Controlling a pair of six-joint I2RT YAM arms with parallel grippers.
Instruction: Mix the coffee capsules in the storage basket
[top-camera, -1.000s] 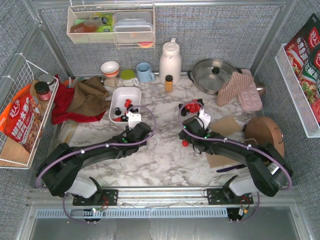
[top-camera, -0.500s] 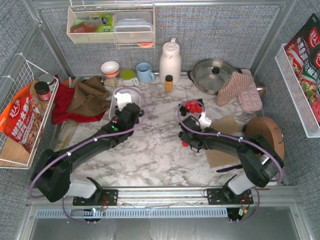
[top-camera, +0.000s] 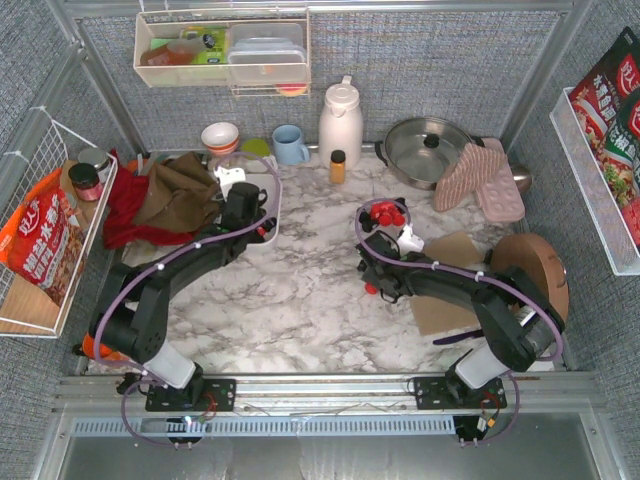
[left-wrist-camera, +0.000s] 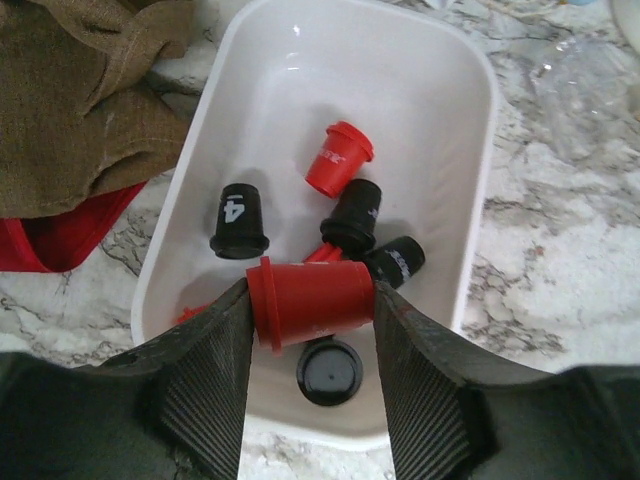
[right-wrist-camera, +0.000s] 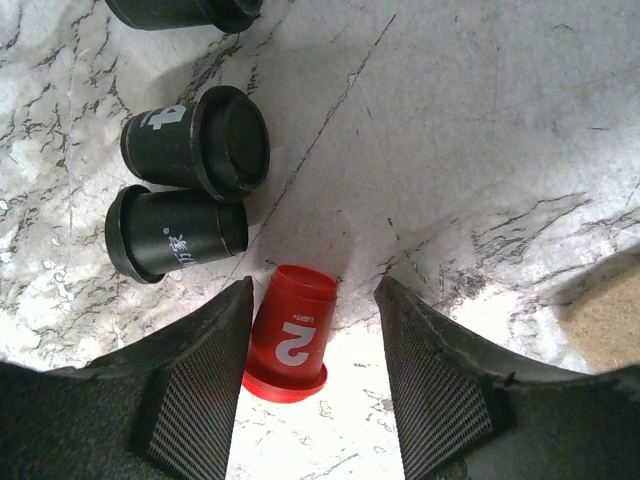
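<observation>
One red capsule (left-wrist-camera: 312, 303) has just arrived above the storage basket (left-wrist-camera: 450, 80), clamped in the left tool (left-wrist-camera: 312, 310), ready for dropping; the right tool (right-wrist-camera: 310, 300), narrowed but loose, straddles another capsule (right-wrist-camera: 290, 340) on the desk (right-wrist-camera: 480, 150).

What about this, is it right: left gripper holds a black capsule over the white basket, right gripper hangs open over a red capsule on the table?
No. The capsule in the left gripper is red, not black, as the left wrist view shows. The rest stands: it is over the basket, the right gripper open over a red capsule on the table.
</observation>
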